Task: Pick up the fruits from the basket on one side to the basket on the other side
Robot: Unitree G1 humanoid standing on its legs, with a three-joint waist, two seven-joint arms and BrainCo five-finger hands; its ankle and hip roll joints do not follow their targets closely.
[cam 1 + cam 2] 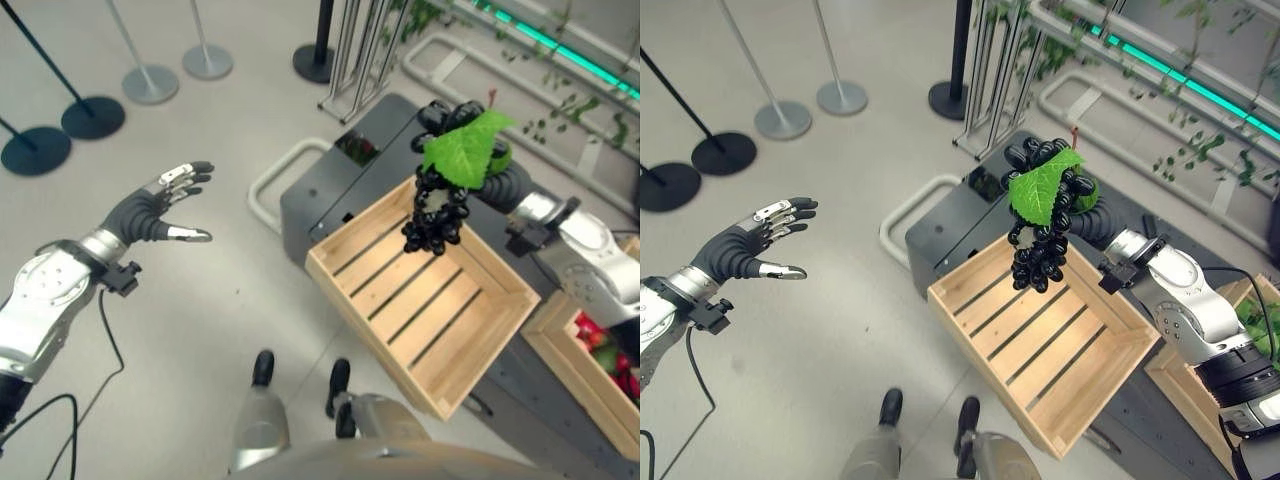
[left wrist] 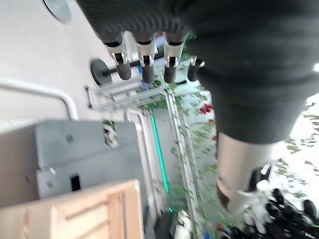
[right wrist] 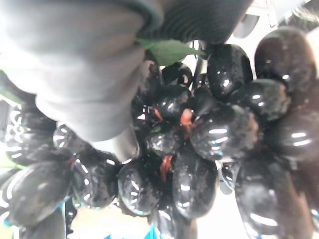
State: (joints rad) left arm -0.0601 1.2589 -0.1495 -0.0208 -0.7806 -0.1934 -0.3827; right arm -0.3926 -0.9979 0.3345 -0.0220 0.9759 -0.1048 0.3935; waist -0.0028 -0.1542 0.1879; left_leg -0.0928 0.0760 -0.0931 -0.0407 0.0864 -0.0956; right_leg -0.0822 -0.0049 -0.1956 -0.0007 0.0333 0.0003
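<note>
Nearest the camera sits the empty pale wooden slatted crate, resting on a dark grey platform; no fruit lies on its slats. Above the crate's far corner hangs a bunch of glossy black grapes with a broad green leaf, carried by the right hand, whose fingers are mostly hidden behind the leaf and berries; the right wrist view shows grapes pressed close against the hand's dark cover, so the hand appears curled around the top of the bunch. A second wooden crate holding red and green produce stands just beside the first, at the platform's right edge. The left hand hangs well apart over the bare floor, fingers spread and straight, holding nothing. The likely risks are these: the bunch dangles over the far rim rather than the crate's middle, so letting go here could drop it onto the rim or the platform; berries might shake loose from the stem; and the leaf hides the hold, making a slip hard to judge.
</note>
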